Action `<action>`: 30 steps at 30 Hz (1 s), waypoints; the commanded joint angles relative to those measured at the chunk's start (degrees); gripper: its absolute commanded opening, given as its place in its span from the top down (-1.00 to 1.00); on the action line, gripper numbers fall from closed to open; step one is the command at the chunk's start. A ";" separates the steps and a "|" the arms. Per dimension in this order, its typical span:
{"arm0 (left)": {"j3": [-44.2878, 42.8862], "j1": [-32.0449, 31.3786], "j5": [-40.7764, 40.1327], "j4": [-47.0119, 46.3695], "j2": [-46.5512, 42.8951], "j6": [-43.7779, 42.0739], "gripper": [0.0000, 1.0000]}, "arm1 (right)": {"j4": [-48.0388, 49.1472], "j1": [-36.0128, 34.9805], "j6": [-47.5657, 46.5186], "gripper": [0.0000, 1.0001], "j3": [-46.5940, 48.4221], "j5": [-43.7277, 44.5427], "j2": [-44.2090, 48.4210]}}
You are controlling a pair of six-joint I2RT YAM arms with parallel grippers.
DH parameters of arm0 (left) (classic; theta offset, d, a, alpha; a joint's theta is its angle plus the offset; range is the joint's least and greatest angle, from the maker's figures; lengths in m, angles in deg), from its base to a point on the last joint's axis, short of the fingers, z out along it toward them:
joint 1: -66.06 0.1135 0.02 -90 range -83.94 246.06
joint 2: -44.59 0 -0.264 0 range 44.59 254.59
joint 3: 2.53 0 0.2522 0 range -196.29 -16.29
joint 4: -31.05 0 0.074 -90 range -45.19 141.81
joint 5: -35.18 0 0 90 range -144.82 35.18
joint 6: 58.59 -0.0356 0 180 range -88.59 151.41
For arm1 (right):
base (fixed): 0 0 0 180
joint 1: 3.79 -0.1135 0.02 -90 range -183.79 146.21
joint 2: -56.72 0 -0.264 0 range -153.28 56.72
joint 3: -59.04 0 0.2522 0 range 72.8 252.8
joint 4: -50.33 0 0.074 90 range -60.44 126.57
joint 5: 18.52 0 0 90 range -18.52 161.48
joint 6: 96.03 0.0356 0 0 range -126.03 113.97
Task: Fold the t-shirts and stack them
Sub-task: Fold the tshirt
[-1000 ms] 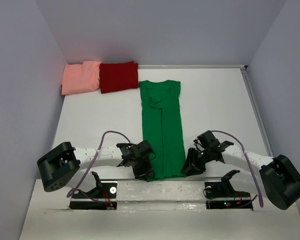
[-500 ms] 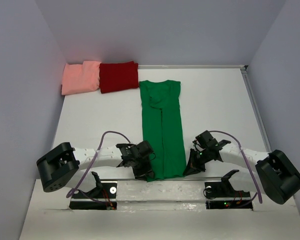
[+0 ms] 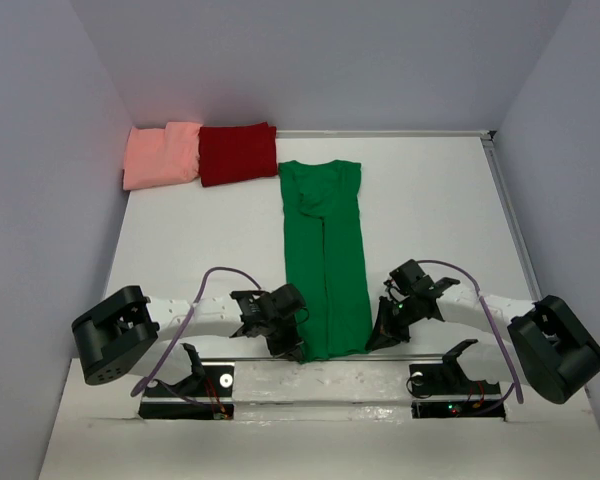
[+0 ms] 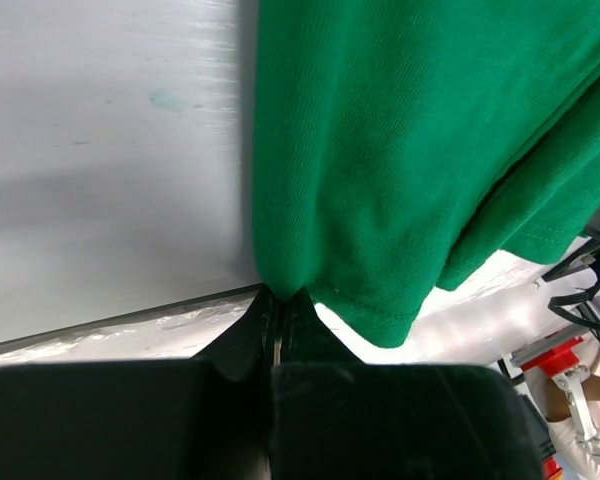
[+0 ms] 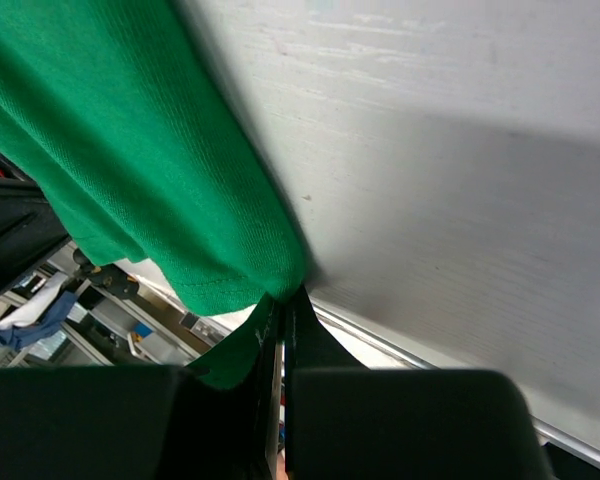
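The bright green t-shirt (image 3: 325, 250) lies folded into a long narrow strip down the middle of the table, collar at the far end. My left gripper (image 3: 288, 348) is shut on its near left bottom corner (image 4: 290, 270). My right gripper (image 3: 374, 343) is shut on its near right bottom corner (image 5: 270, 270). Both corners sit at the table's near edge, pinched between closed jaws. The salmon-pink t-shirt (image 3: 162, 155) and the dark red t-shirt (image 3: 238, 153) lie folded side by side at the far left corner.
Grey walls close in the table on the left, back and right. The table's near edge (image 4: 130, 318) runs just under both grippers. The arm bases and their cables (image 3: 220, 272) sit at the front.
Both grippers have closed on the shirt's bottom hem. The right arm's base link has shifted a little. The shirt strip looks otherwise the same.
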 commanded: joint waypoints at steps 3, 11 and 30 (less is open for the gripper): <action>1.17 -1.45 3.71 -0.24 4.50 -1.36 1.00 | -0.16 -0.55 -1.38 1.00 2.21 2.86 -0.78; -0.59 -0.92 1.78 3.97 1.69 -1.63 1.00 | -4.12 -0.55 -3.67 1.00 7.13 3.83 -2.27; -5.94 3.74 -1.74 12.50 -3.06 -3.56 1.00 | -20.02 -0.55 -7.71 1.00 16.98 1.28 2.56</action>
